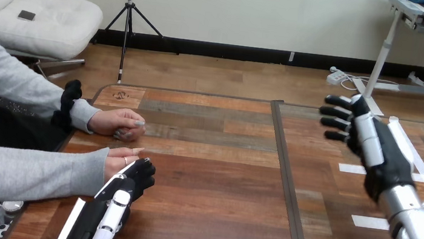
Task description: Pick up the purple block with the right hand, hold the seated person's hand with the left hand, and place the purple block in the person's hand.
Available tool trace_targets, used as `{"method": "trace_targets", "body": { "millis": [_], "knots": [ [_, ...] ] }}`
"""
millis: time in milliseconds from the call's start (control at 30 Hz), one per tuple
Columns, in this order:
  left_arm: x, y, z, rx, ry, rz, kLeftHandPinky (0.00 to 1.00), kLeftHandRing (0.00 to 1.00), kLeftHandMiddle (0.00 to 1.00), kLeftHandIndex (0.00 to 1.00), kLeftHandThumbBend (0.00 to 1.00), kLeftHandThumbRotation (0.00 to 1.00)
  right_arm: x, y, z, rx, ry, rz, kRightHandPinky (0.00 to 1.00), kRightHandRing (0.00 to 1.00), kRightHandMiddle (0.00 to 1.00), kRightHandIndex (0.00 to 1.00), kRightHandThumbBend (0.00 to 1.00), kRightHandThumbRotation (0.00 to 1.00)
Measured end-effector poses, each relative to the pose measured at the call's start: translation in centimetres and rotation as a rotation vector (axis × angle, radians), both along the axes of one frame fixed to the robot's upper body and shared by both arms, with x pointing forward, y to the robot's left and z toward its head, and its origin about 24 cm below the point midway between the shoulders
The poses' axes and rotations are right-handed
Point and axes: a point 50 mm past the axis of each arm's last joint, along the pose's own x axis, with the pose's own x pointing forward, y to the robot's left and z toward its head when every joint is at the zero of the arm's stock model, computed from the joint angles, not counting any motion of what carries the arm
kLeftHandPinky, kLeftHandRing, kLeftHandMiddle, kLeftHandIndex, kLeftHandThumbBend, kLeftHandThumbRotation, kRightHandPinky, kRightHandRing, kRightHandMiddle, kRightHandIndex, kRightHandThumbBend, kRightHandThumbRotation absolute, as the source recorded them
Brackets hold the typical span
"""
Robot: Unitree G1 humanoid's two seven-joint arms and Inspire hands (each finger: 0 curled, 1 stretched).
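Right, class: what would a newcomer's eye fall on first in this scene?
The robot's right hand, raised above the right side of the table. Next, its left hand at the lower left, against the person's lower hand; whether it grips it cannot be told. The person's upper hand rests closed on the table behind.

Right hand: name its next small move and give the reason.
Probably lower it toward the table. The right hand hangs open and empty over the table's right part, while the left hand lies close beside the person's nearer hand; the right hand carries nothing to hand over.
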Motion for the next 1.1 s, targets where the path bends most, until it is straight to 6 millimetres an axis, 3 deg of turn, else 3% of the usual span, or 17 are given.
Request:
{"method": "trace_targets", "body": {
  "millis": [533,933,1100],
  "knots": [
    [0.0,0.0,0.1,0.002,-0.008,0.002,0.93,0.88,0.87,0.85,0.39,0.92,1.5,-1.9,1.7,-0.045,0.005,-0.086,0.78,0.82,0.81,0.8,0.76,1.0],
    [0.0,0.0,0.1,0.002,-0.008,0.002,0.92,0.88,0.86,0.84,0.35,0.91,2.2,-3.5,3.1,-0.125,0.014,-0.156,0.8,0.83,0.81,0.8,0.78,1.0],
    [0.0,0.0,0.1,0.002,-0.008,0.002,0.93,0.88,0.86,0.84,0.33,0.91,2.5,-4.2,3.7,-0.144,0.027,-0.184,0.82,0.84,0.82,0.8,0.8,0.95]
  ]
}}
